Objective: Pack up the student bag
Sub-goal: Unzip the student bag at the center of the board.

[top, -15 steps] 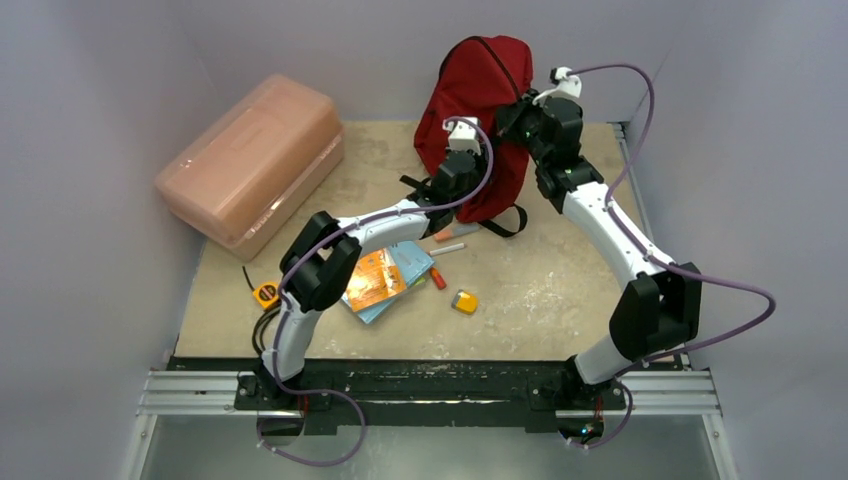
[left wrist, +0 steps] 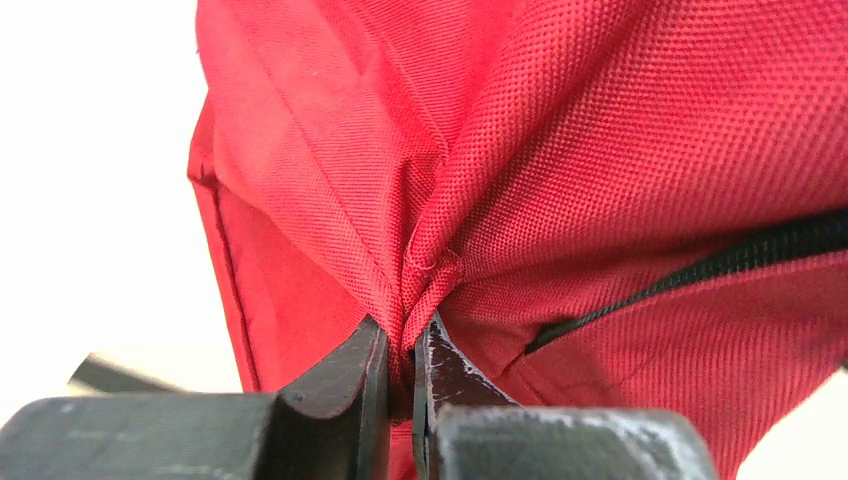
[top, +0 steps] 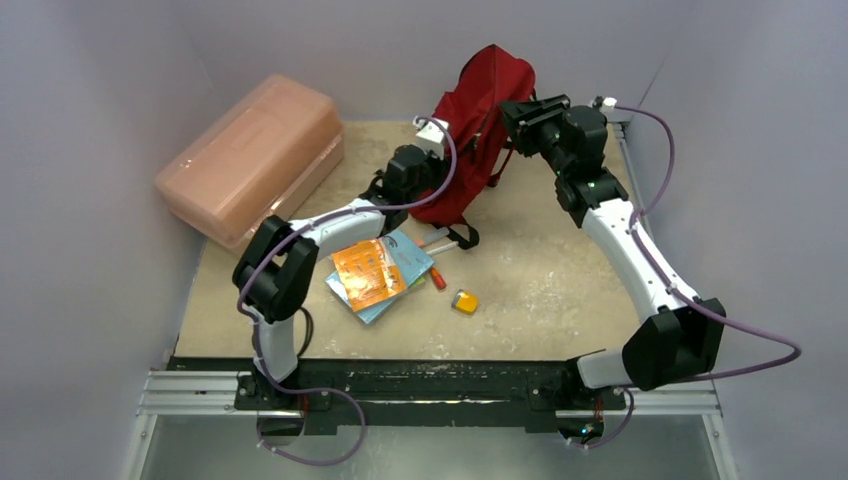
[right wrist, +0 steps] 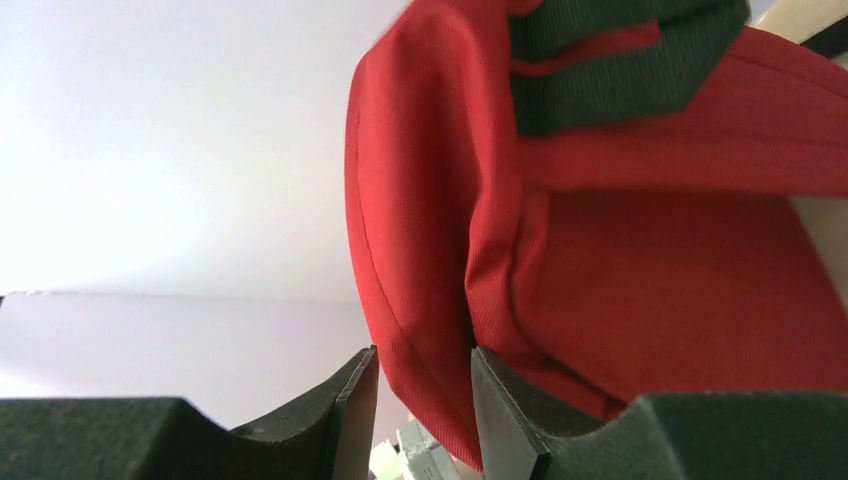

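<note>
While left jaws pinch the student bag (left wrist: 600, 150), right jaws stand parted around its edge

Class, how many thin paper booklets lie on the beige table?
2: an orange booklet lying on a light blue booklet, beside the left arm; others may hide beneath.

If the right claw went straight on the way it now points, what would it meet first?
The dark red soft fabric backpack: a fold of it lies between the right claw's parted jaws, so it would likely press into that first.
</note>
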Action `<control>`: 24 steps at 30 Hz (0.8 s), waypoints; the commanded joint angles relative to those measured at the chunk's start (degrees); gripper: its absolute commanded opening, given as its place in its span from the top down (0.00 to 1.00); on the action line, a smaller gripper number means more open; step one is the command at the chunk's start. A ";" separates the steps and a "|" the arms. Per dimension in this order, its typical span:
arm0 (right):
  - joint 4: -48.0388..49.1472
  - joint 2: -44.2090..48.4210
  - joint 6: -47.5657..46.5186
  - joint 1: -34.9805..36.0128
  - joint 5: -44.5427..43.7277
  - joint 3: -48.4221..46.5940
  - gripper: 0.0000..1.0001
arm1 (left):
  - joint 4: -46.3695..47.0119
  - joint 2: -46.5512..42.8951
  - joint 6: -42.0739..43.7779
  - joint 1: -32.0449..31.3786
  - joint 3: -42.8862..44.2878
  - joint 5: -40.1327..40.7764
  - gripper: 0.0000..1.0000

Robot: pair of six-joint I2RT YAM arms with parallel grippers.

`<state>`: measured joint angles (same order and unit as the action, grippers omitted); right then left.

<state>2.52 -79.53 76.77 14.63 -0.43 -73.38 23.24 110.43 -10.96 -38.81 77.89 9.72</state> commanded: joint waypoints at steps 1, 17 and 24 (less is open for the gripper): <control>-12.45 -1.87 2.67 -0.44 0.23 -10.36 0.57 | -3.09 -5.21 6.28 5.33 -2.80 -10.91 1.00; -35.54 -13.05 -60.62 6.08 -14.40 -35.54 0.01 | -8.55 -7.46 11.52 9.34 0.17 -22.37 1.00; -32.97 -14.01 -59.67 7.42 -15.50 -30.97 0.09 | -14.53 -7.33 17.22 10.51 3.56 -24.35 1.00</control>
<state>-30.48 -94.19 20.40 21.69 -13.78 -105.89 11.33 105.95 1.45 -29.52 77.25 -12.38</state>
